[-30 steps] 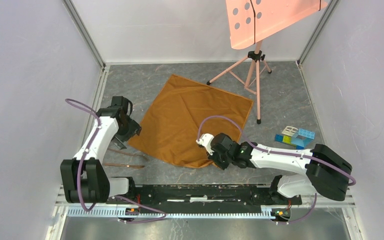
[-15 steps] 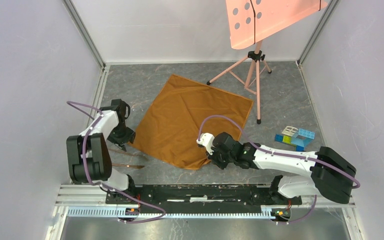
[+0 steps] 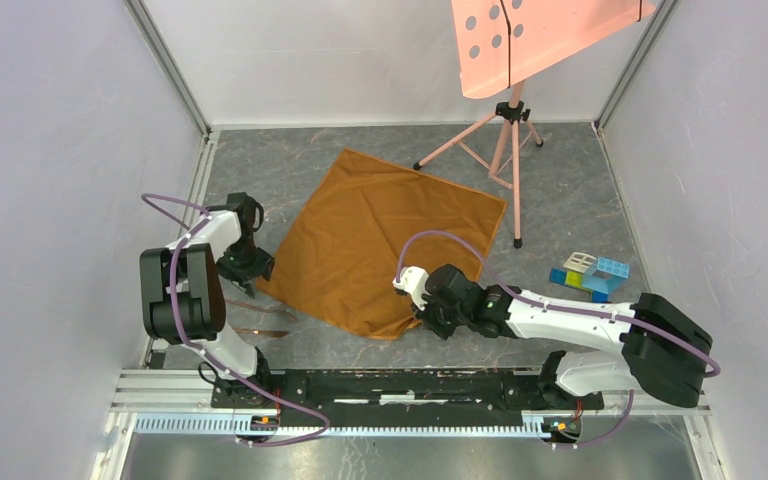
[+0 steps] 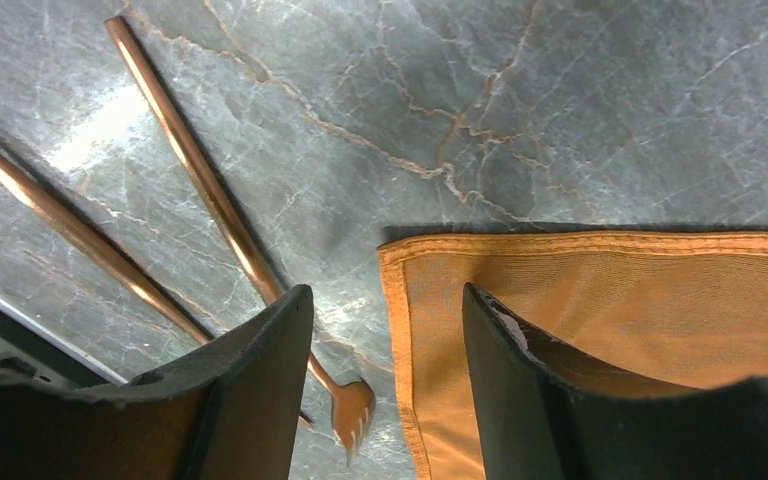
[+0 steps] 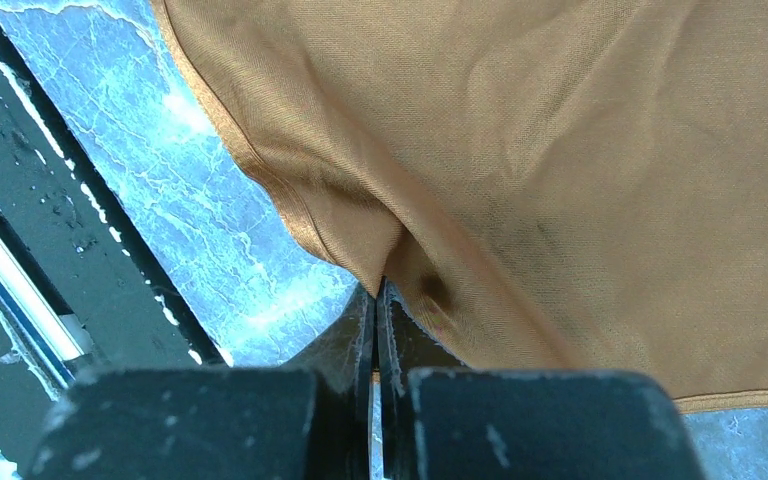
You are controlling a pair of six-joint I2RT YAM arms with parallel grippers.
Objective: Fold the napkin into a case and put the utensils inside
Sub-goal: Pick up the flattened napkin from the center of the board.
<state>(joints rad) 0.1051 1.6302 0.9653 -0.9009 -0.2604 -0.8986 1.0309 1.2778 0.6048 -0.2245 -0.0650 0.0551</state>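
Observation:
The orange-brown napkin (image 3: 385,240) lies spread flat on the grey table. My right gripper (image 3: 415,312) is shut on a raised pinch of cloth at the napkin's near corner; in the right wrist view the napkin (image 5: 560,150) is drawn into a fold between the closed fingertips (image 5: 377,290). My left gripper (image 3: 249,273) stands open low over the napkin's left corner (image 4: 600,300): one finger (image 4: 505,380) is over the cloth, the other (image 4: 255,380) over bare table. The copper utensils (image 3: 258,330) lie just beside that corner: a fork (image 4: 353,405) and a second handle (image 4: 50,220).
A salmon-pink perforated panel on a tripod (image 3: 512,110) stands at the back right, one leg near the napkin's far corner. Coloured toy blocks (image 3: 590,272) sit at the right. Grey walls close in three sides; the arms' mounting rail (image 3: 410,385) runs along the near edge.
My left arm has swung its elbow away from the rail while its gripper stayed at the napkin's left corner and its jaws narrowed. The right gripper keeps its pinch, barely moved.

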